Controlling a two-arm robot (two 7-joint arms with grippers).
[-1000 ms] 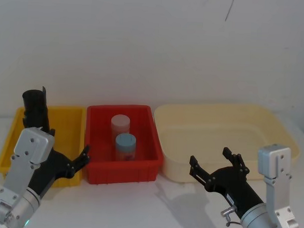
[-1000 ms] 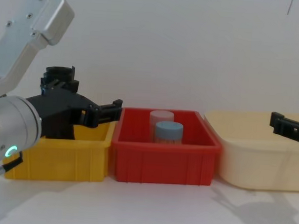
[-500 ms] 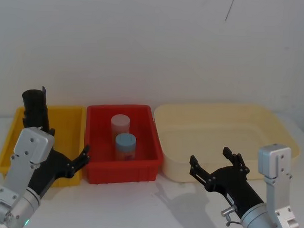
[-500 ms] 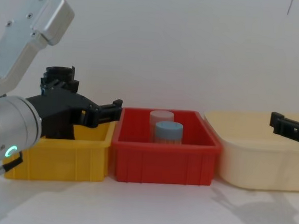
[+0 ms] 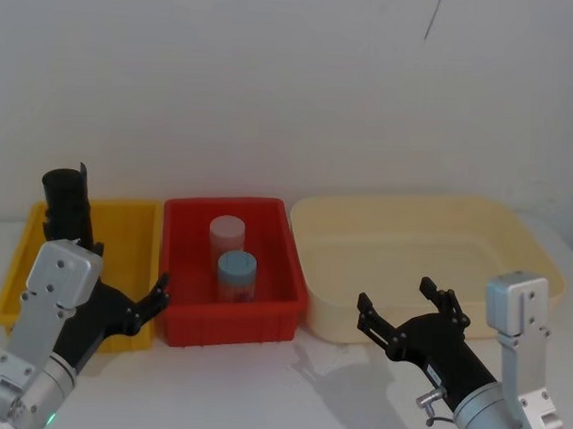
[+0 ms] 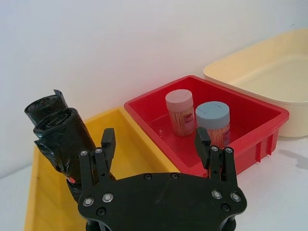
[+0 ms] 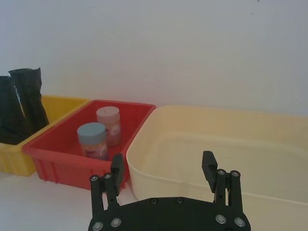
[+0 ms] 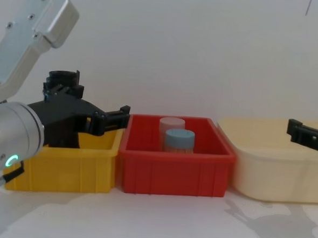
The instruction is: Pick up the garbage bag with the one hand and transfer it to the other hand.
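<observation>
Head view, your stock: bag [image 5: 66, 202] at 10 o'clock in yellow bin [image 5: 126, 223]; left gripper [image 6: 154, 139] wide; right gripper [image 5: 397, 296] wide.

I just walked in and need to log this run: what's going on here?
The robot seems set to pick up the garbage bag, one of two black rolls standing upright at the far end of the yellow bin. Its left gripper hovers open by the near side of that bin, holding nothing. The right gripper hangs open in front of the cream tub, also empty. Two jars stand in the red bin between them. No pickup or handover has happened yet.
</observation>
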